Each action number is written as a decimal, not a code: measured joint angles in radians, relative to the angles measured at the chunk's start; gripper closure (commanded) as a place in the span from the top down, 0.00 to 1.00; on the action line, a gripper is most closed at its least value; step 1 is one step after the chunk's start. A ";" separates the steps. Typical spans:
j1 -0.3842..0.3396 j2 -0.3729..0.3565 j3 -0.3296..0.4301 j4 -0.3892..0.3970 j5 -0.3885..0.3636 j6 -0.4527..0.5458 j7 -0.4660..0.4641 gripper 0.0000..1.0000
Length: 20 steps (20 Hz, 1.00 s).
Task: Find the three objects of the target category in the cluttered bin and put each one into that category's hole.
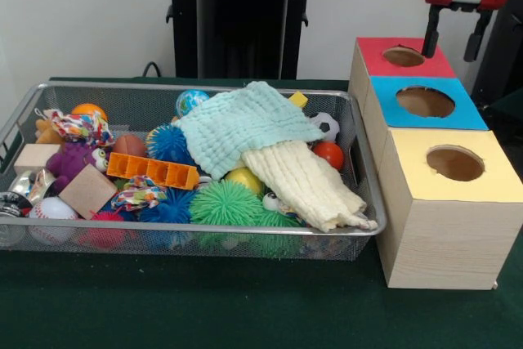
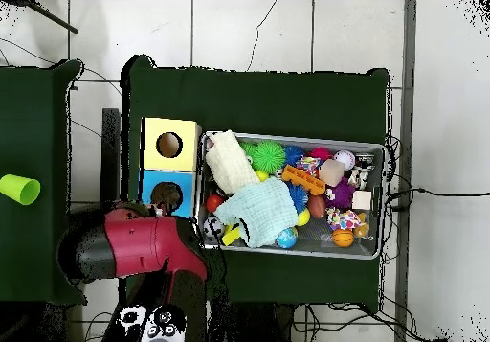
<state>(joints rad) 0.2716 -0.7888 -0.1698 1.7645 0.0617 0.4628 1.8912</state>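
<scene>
A wire mesh bin (image 1: 364, 230) (image 2: 383, 225) holds a heap of toys. A mint cloth (image 1: 245, 120) (image 2: 263, 209) and a cream cloth (image 1: 306, 185) (image 2: 230, 161) lie over its right half in the front view. Around them are a green spiky ball (image 1: 226, 202), a blue spiky ball (image 1: 170, 143), a red ball (image 1: 329, 154), a yellow ball (image 1: 244, 179) and an orange brick (image 1: 155, 171). Beside the bin stand a red box (image 1: 372, 51), a blue box (image 1: 466, 112) and a yellow box (image 1: 409, 153), each with a round hole. My gripper (image 1: 452, 38) hangs open and empty above the red box.
At the bin's left end lie a wooden block (image 1: 87, 191), a purple plush (image 1: 69, 161), a baseball (image 1: 53, 208) and an orange ball (image 1: 88, 109). In the overhead view the red arm (image 2: 134, 247) covers the red box. A lime cup (image 2: 19, 189) lies on the neighbouring table.
</scene>
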 measured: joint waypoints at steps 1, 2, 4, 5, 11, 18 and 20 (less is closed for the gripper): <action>0.000 -0.003 0.000 0.000 0.000 0.000 0.000 1.00; -0.001 -0.008 0.000 0.000 0.000 0.000 0.000 1.00; -0.002 -0.012 0.000 0.000 0.000 0.000 0.000 1.00; -0.006 -0.015 0.000 0.000 0.000 0.000 0.000 1.00; -0.068 -0.035 0.011 0.003 -0.002 0.000 0.000 1.00; -0.190 -0.074 0.051 0.029 -0.002 -0.006 0.000 1.00; -0.240 -0.089 0.061 0.046 -0.009 -0.025 0.000 1.00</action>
<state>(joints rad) 0.0320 -0.8776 -0.1085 1.8102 0.0522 0.4381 1.8912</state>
